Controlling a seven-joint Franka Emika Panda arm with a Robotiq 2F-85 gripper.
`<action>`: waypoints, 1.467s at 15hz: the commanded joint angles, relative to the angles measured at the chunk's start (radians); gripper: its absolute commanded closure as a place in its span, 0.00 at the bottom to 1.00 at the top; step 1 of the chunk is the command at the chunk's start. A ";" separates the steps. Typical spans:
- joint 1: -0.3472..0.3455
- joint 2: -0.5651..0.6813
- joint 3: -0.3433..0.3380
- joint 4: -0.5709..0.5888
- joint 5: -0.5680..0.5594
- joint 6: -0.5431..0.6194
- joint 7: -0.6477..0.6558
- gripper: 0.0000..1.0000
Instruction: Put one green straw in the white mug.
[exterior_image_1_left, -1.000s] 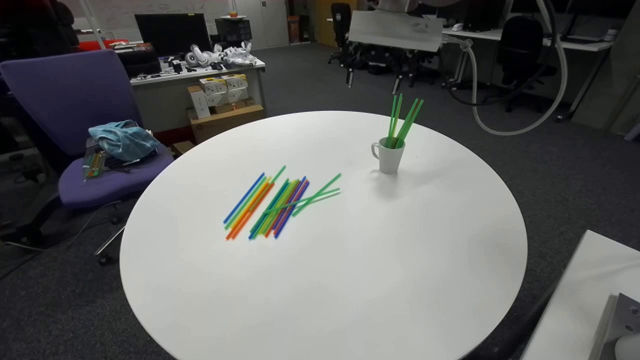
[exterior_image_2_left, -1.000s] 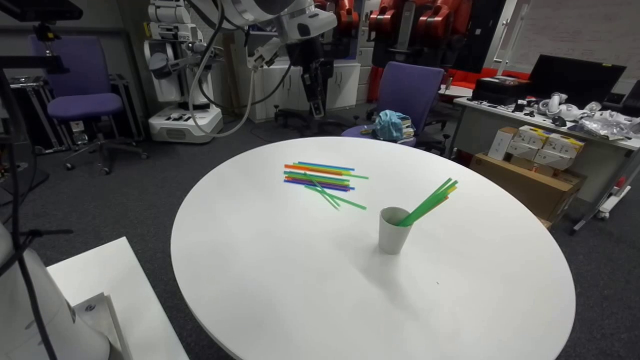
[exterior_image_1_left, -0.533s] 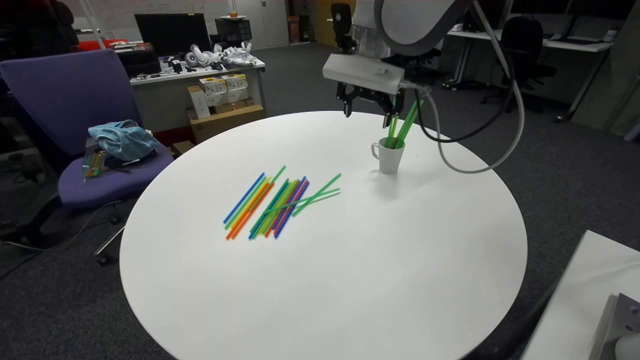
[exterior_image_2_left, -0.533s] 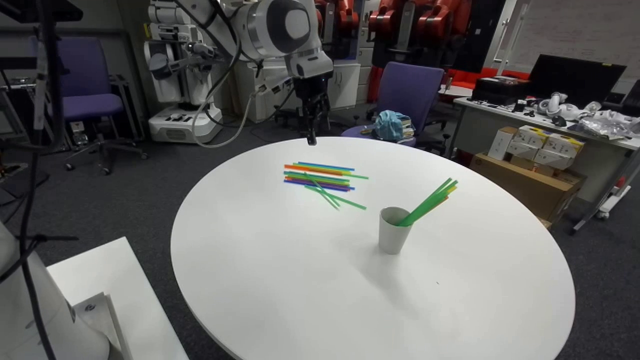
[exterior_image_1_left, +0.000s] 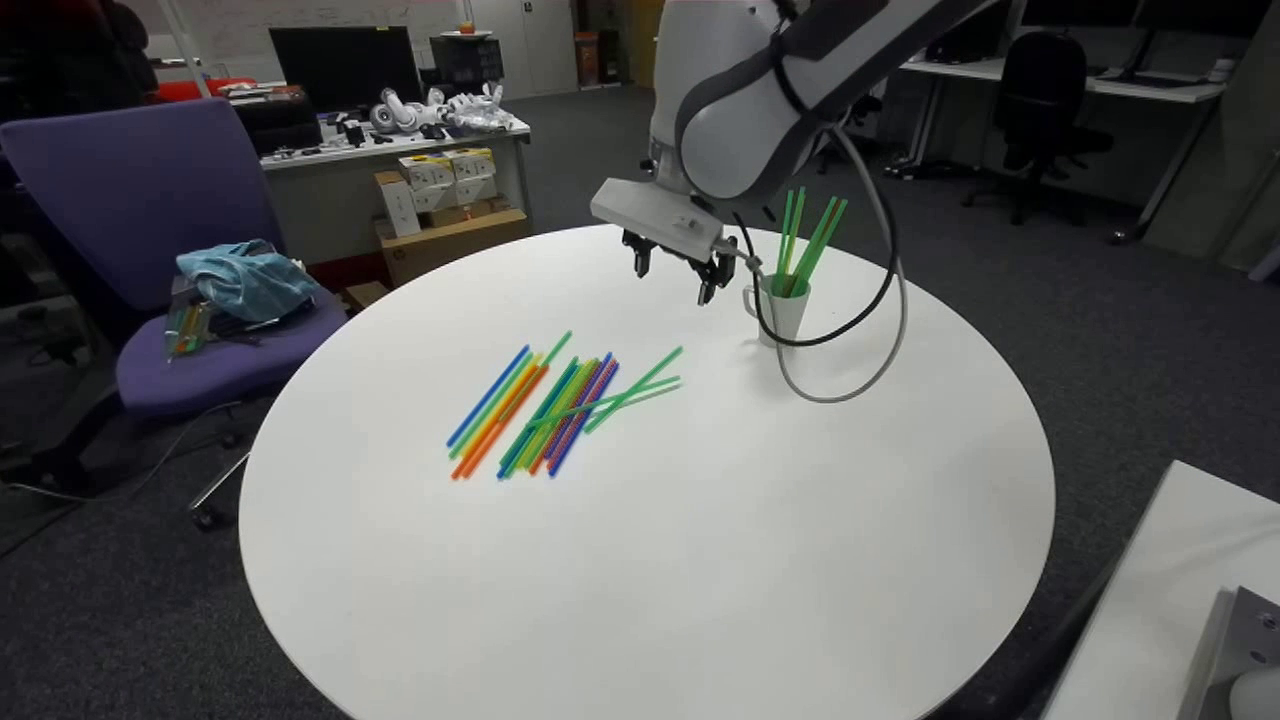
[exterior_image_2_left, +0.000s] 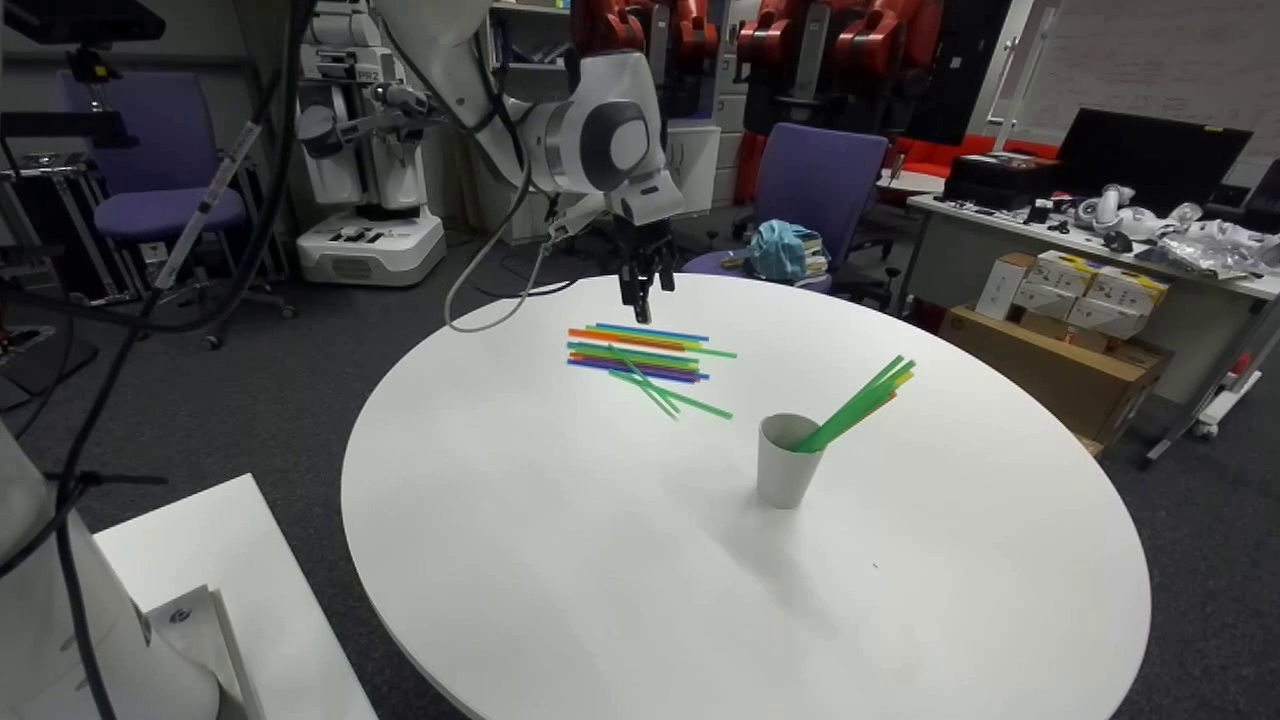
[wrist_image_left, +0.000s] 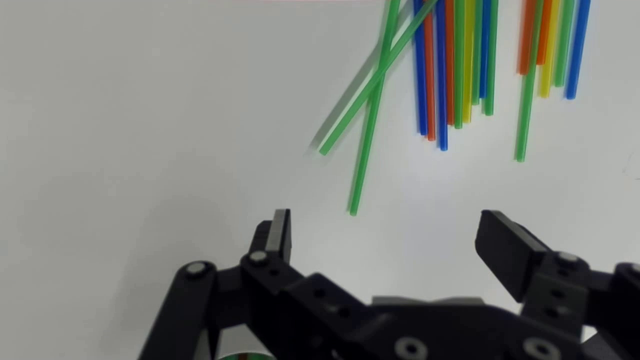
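The mug (exterior_image_2_left: 785, 475) is plain white, the surface (exterior_image_1_left: 700, 560) white too. Green straws (wrist_image_left: 368, 140), orange straws (wrist_image_left: 525, 42), yellow straws (wrist_image_left: 468, 60) and blue straws (wrist_image_left: 578, 47) each show solid colour. The bunch (exterior_image_2_left: 850, 412) in the mug is mostly green, perhaps with yellow and orange.

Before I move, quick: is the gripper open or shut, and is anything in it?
Gripper: open, holding nothing; its jaws stand wide apart in the wrist view.
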 joint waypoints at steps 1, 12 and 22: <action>0.042 0.126 -0.036 0.145 0.043 -0.004 -0.025 0.00; 0.080 0.285 -0.053 0.292 0.162 -0.076 -0.044 0.00; 0.116 0.408 -0.113 0.373 0.184 -0.107 0.136 0.00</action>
